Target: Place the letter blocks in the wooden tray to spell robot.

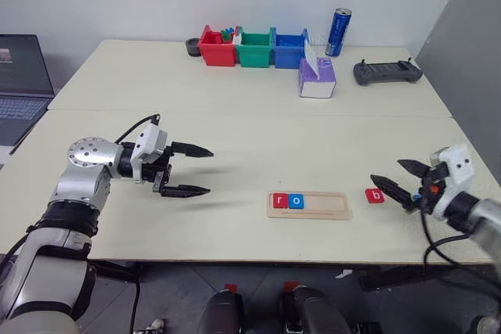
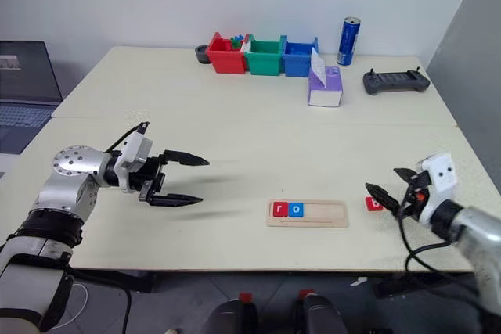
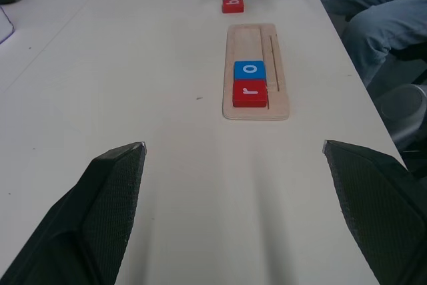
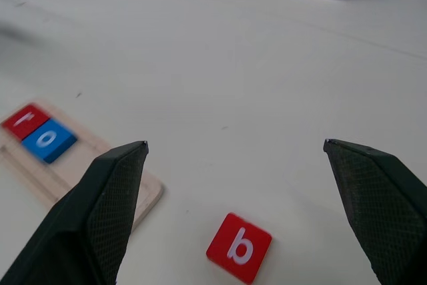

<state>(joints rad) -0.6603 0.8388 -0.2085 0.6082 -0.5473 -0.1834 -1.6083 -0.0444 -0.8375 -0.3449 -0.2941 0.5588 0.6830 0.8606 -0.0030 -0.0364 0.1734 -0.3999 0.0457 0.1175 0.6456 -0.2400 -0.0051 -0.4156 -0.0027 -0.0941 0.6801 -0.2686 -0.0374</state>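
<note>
Left gripper (image 1: 190, 171) hovers over the table (image 1: 235, 115), jaws released and empty. Right of it, the wooden tray (image 1: 308, 205) holds red "r" (image 1: 279, 200) and blue "o" (image 1: 296, 201). Red "b" (image 1: 375, 195) lies beside the right gripper (image 1: 398, 177), jaws released.

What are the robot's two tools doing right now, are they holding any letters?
Left tool: open, holding nothing, above the bare table.
Right tool: open, holding nothing; the small red square letter block "b" lies on the table beside it.
</note>
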